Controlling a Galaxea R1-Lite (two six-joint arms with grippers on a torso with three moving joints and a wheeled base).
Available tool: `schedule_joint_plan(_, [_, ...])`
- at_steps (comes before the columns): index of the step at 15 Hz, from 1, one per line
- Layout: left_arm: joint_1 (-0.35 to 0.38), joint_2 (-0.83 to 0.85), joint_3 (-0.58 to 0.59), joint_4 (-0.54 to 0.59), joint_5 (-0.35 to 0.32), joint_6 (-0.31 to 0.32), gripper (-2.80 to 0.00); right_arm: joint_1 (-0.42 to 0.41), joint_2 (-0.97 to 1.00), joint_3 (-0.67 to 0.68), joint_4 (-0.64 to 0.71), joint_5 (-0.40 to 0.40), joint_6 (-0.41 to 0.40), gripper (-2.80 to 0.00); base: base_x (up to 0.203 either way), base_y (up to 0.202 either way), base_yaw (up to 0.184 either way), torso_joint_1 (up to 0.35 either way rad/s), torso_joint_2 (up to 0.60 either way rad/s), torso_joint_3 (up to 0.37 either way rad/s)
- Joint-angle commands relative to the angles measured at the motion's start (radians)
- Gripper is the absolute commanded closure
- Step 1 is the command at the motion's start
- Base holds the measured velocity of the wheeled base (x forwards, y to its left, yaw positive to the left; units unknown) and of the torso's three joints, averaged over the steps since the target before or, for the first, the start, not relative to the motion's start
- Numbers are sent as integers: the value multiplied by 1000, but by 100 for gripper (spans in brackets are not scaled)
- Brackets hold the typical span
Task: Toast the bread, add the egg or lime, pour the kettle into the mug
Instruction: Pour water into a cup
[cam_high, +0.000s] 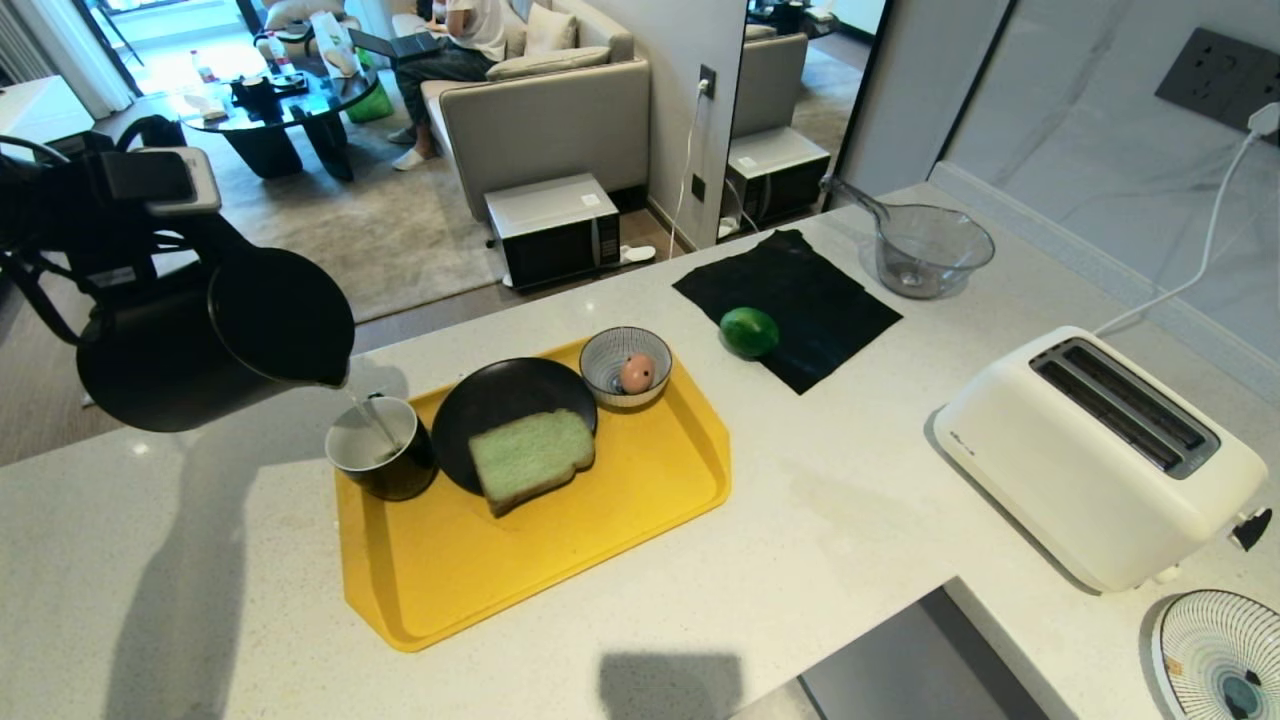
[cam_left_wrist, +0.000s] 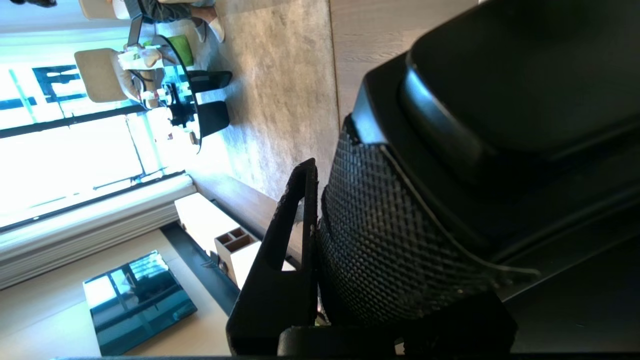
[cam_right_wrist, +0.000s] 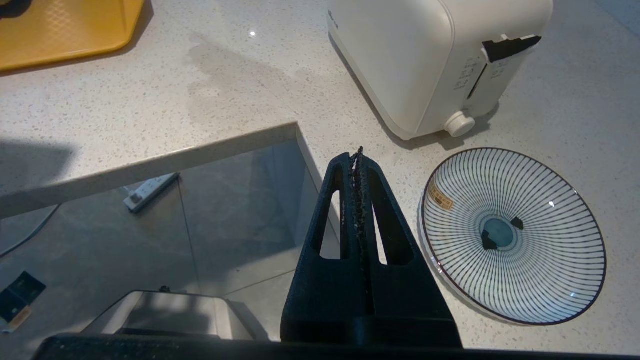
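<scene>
Behind, speckled white counter (cam_high: 850, 520) fronts a carpeted lounge (cam_high: 400, 230).

Yellow tray (cam_high: 640, 520), green bread (cam_high: 530, 458), blk kettle (cam_high: 200, 350).

Kettle (cam_high: 215, 340): matt black body, handle covered in a knurled, rough texture where gripped by the left gripper (cam_left_wrist: 320, 235). Mug (cam_high: 380, 450) just below the spout: glossy black. Tray (cam_high: 560, 560): smooth yellow plastic. Counter (cam_high: 850, 520): speckled, polished stone. Toaster (cam_high: 1090, 450): smooth cream plastic. Lime (cam_high: 749, 331): glossy. Cloth (cam_high: 800, 300): matt black. Bread (cam_high: 530, 458): porous.
</scene>
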Motion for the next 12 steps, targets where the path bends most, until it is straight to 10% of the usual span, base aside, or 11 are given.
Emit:
schedule_joint_plan(1, [1, 3, 0, 2, 2, 8, 0, 1, 0, -1, 0, 0, -1, 0, 0, 0, 0, 0, 0, 0])
schedule_joint_plan(12, [2, 4, -1, 2, 6, 6, 0, 1, 0, -1, 0, 0, -1, 0, 0, 0, 0, 0, 0, 0])
